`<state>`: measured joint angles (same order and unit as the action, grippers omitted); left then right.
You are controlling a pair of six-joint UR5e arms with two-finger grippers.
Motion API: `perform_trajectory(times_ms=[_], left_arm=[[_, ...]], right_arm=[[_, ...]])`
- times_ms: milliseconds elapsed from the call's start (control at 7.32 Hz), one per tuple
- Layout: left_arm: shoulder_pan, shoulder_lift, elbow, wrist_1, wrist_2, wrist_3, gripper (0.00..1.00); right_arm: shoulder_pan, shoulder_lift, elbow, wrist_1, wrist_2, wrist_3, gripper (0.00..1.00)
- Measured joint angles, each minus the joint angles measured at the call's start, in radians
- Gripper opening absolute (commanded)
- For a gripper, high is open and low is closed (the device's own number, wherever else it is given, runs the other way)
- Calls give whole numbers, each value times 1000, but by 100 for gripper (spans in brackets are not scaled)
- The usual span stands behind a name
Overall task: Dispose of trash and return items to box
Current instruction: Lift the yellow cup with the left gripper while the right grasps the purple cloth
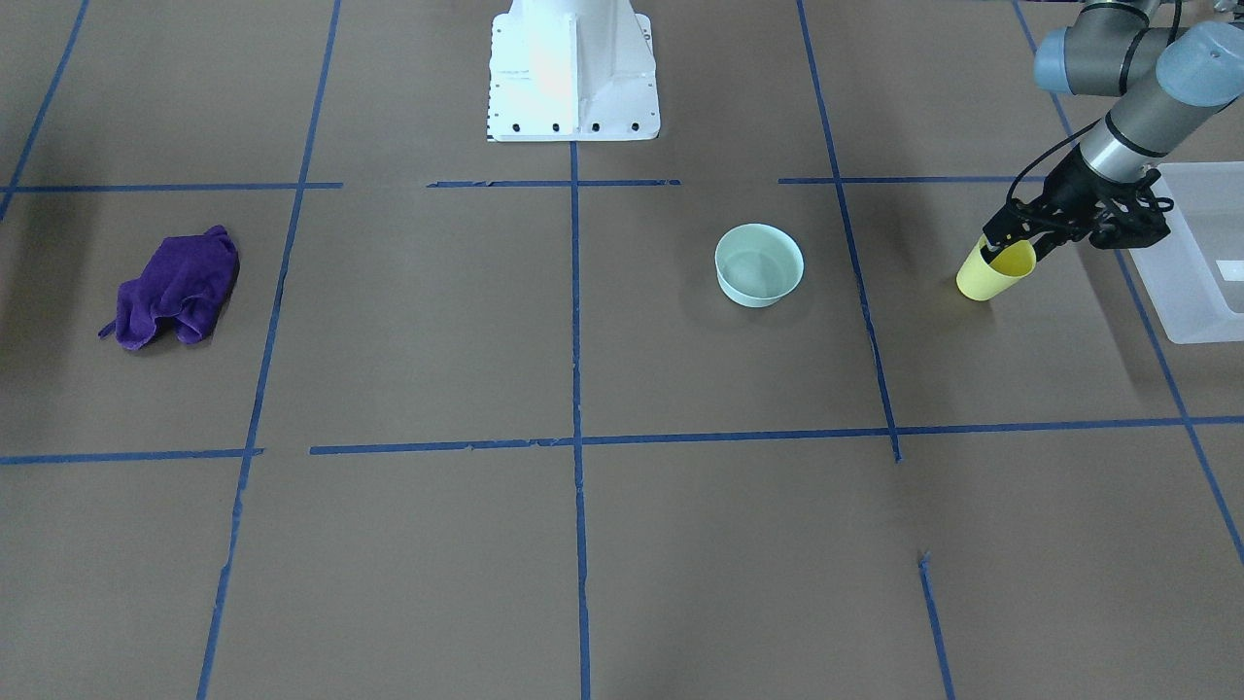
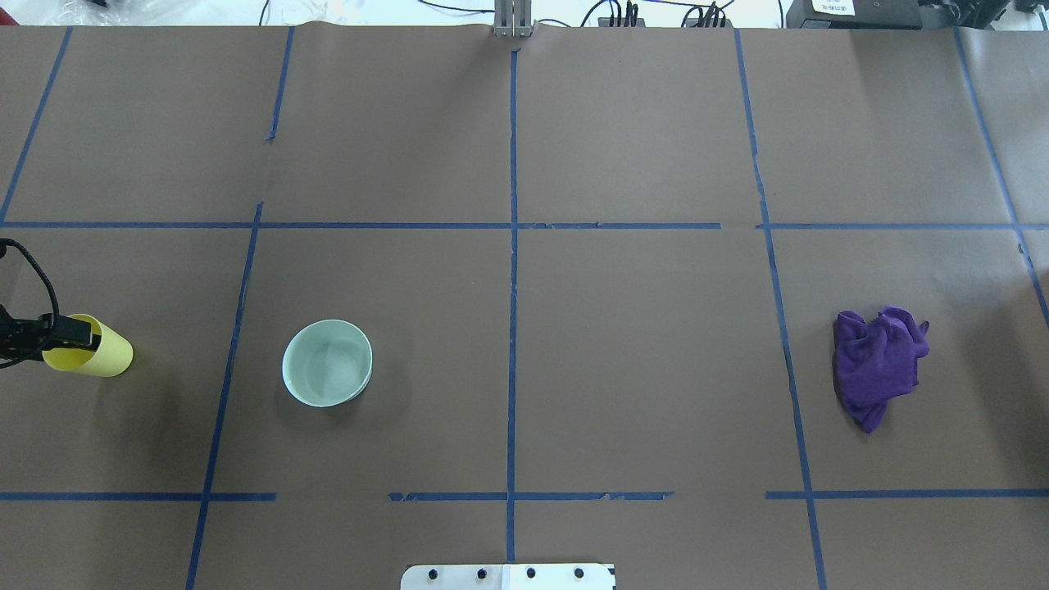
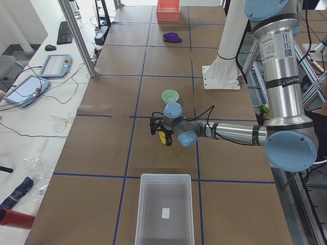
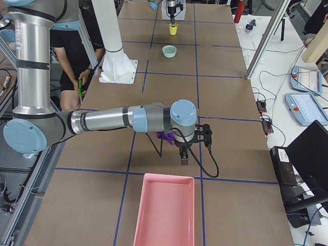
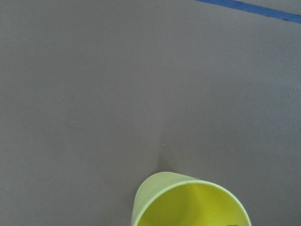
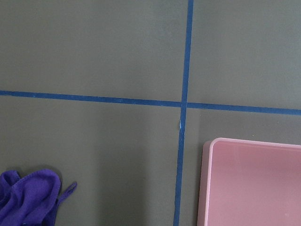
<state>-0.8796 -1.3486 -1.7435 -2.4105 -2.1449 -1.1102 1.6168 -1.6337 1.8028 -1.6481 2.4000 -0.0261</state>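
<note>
From the front, the left gripper (image 1: pixel 1013 251) is closing on the rim of the yellow cup (image 1: pixel 991 275), with one finger inside the cup and one outside. The cup stands upright and looks as if it is still on the table (image 1: pixel 680 544), though I cannot be sure. The box (image 1: pixel 1200 292) is near, just past the gripper on the far side from the green bowl (image 1: pixel 759 264), so I think the step in hand is grasping the cup to take it to the box. Next, the arm needs to go up a little, swing over the box wall, and let go inside. The bowl sits upright, well apart from the gripper, and no hand is on it. From overhead, the cup stands upright at the left edge, and the purple cloth (image 2: pixel 878 360) lies far off on the other side. From the left end, the box is on the table near the camera and the cup is just beyond it. From the right end, the right gripper (image 4: pixel 183 159) hangs near the pink tray (image 4: pixel 165 210), and I cannot tell if it is spread or pressed together. The left wrist camera looks down on the cup's open mouth, right below it. The right wrist camera shows only the cloth and a corner of the tray.
</note>
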Motion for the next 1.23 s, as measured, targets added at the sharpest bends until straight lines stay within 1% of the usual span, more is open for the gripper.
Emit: perform_trajectory(times_ms=[137,273,820,957,1230], left_arm=[[0,-4,10,-1,1,0,31],[1,-5,14,-2,2,1,1],[-8,-2,-2,4,-11,-1,0],[-23,3,-24,8,-47,-1,0],[-107,4,-65,16,-158,3,0]], right_arm=[[0,0,1,0,0,0,100],[-1,0,1,0,1,0,100],[-2,1,1,1,14,1,100],[-2,-1,-1,2,31,4,100],[-41,-5,-1,14,46,87,100]])
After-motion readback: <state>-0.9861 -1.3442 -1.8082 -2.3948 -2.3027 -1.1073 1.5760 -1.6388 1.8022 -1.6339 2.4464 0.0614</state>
